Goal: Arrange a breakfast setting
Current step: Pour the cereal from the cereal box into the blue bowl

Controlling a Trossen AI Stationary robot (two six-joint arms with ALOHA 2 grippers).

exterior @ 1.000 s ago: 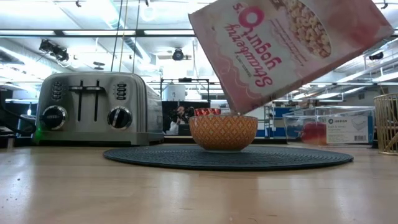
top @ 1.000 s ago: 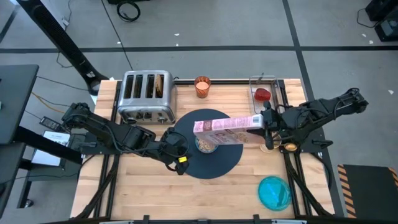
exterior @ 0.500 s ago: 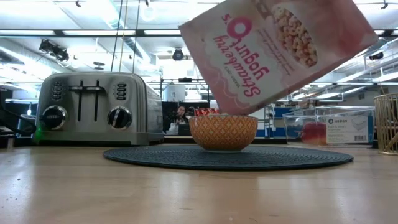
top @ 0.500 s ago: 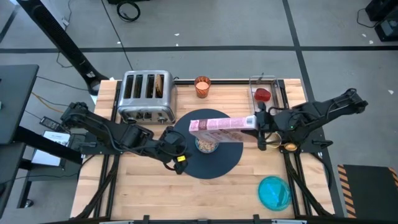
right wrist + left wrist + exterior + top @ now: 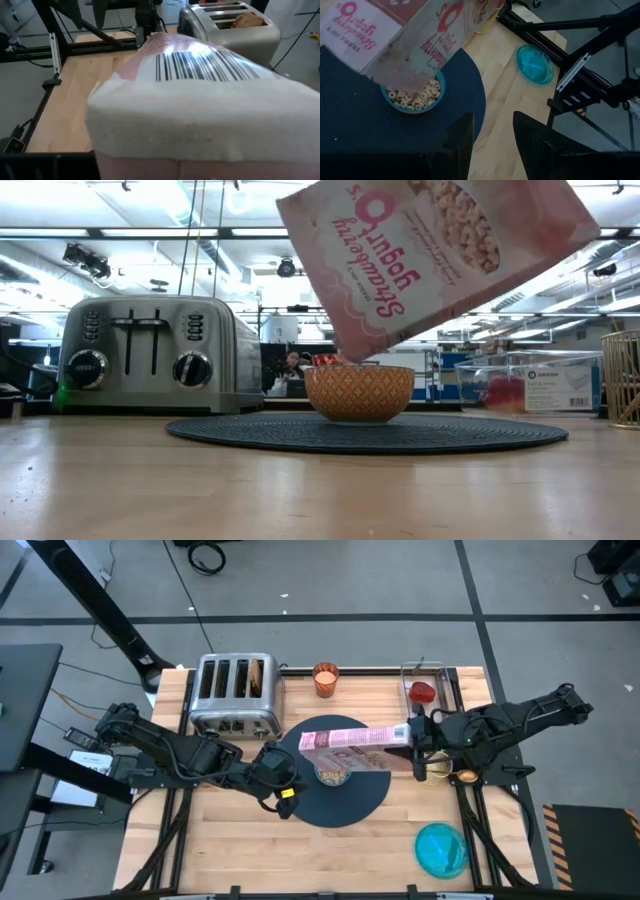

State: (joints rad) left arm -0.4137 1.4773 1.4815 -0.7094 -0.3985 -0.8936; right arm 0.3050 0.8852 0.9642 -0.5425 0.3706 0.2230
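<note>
High view: the right claw (image 5: pixel 412 737) grips one end of the pink cereal box (image 5: pixel 352 737). The box lies nearly level, long axis across the tabletop (image 5: pixel 230 830), its open end tipped down over the small blue-lined cereal bowl (image 5: pixel 332 775) on the dark-blue round mat (image 5: pixel 345 800). The left claw (image 5: pixel 288 792) rests at the mat's edge, fingers parted, holding nothing.
</note>
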